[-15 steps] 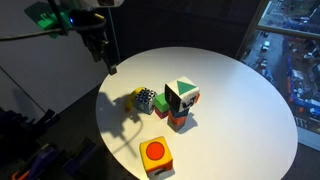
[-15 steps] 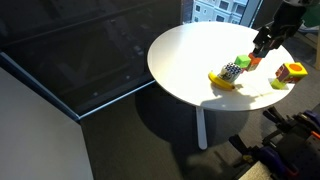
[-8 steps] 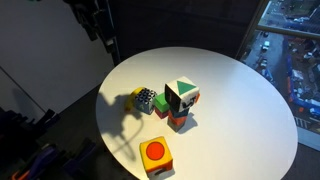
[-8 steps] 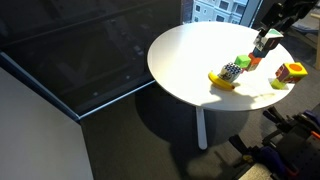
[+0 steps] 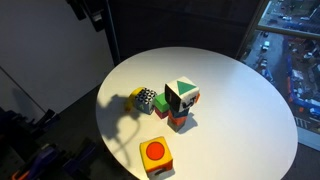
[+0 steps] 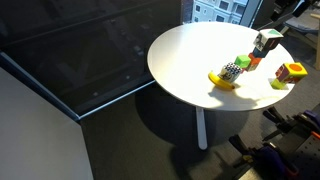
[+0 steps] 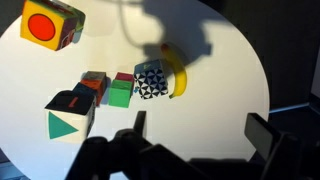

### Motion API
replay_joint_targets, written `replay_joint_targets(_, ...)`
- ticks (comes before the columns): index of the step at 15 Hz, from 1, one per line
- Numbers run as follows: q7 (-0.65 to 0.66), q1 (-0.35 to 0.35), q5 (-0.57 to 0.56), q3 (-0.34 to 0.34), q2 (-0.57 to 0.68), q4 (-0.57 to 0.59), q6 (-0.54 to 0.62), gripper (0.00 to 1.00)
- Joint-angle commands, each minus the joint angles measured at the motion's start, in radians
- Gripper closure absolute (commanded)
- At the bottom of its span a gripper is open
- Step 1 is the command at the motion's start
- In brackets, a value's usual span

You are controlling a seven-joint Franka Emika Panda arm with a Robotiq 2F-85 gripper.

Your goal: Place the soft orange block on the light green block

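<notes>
A yellow-orange cube with an orange circle on its face [image 5: 155, 155] sits alone near the table's edge; it also shows in the other exterior view [image 6: 291, 72] and at the top left of the wrist view [image 7: 52, 25]. The green block [image 5: 161, 107] [image 6: 243, 62] [image 7: 120, 95] lies in a cluster mid-table, next to a black-and-white patterned cube [image 7: 150, 80]. My gripper [image 7: 200, 135] is open and empty, high above the table, well away from the blocks. In an exterior view only its lower end [image 5: 95, 12] shows at the top edge.
A yellow banana [image 7: 178, 78] lies beside the patterned cube. A white block with a green triangle [image 5: 182, 97] [image 7: 68, 115] stands on a dark blue block on top of a small orange-red block [image 5: 178, 122]. The round white table [image 5: 240, 110] has a dark floor all round it.
The arm has risen steadily and is now almost out of the top of both exterior views. The blocks have not moved.
</notes>
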Motion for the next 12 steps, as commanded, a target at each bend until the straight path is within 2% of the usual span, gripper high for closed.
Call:
replay_joint_targets(1,0.012,-0.012,-0.020,0.003,-0.096,-0.010,-0.096,0.00)
replay_joint_targets(8,-0.006,-0.031,-0.063,-0.002,-0.191,-0.012,-0.269,0.00)
replay_joint_targets(12,-0.021,-0.037,-0.089,-0.006,-0.229,-0.021,-0.321,0.00)
